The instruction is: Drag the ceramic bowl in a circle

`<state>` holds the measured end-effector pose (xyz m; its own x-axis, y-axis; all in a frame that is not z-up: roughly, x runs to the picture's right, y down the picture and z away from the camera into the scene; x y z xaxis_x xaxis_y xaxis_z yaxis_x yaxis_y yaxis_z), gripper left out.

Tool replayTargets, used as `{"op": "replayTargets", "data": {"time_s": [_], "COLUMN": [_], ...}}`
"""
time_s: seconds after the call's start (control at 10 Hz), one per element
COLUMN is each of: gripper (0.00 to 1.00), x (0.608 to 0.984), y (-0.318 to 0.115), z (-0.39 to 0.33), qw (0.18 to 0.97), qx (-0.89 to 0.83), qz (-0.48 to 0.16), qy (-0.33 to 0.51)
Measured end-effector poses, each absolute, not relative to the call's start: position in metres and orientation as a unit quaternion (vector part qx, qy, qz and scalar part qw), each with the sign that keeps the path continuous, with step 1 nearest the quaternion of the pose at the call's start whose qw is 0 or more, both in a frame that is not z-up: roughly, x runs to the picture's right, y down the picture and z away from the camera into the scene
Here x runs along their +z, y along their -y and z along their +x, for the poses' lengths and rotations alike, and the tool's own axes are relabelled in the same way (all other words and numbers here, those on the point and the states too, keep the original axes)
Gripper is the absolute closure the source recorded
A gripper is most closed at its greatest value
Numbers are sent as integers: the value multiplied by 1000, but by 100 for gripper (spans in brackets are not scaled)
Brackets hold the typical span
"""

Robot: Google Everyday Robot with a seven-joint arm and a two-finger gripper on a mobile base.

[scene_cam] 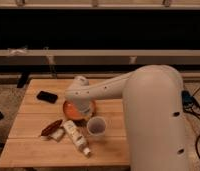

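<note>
The ceramic bowl point(73, 112), round, shallow and orange, sits on the wooden table point(38, 150) near its middle. The white arm's end covers the bowl's top and right side. My gripper point(79, 104) reaches down into the bowl under the rounded wrist, shut on the bowl. Its contact with the rim is hidden by the arm.
A whitish cup point(96, 127) stands just right of and in front of the bowl. A white bottle point(76, 137) and a red-brown packet point(51, 128) lie in front of it. A black phone point(47, 96) lies to its left. The large white arm fills the right side.
</note>
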<state>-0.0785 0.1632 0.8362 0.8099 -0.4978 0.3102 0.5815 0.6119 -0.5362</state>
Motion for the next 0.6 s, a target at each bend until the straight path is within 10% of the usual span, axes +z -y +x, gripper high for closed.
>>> {"op": "replayTargets", "data": {"time_s": [0.6], "gripper": [100], "x": [874], "y": [-124], "z": [-101], "qw": [888], "qx": [-322], "qz": [-320], "qy": [69]}}
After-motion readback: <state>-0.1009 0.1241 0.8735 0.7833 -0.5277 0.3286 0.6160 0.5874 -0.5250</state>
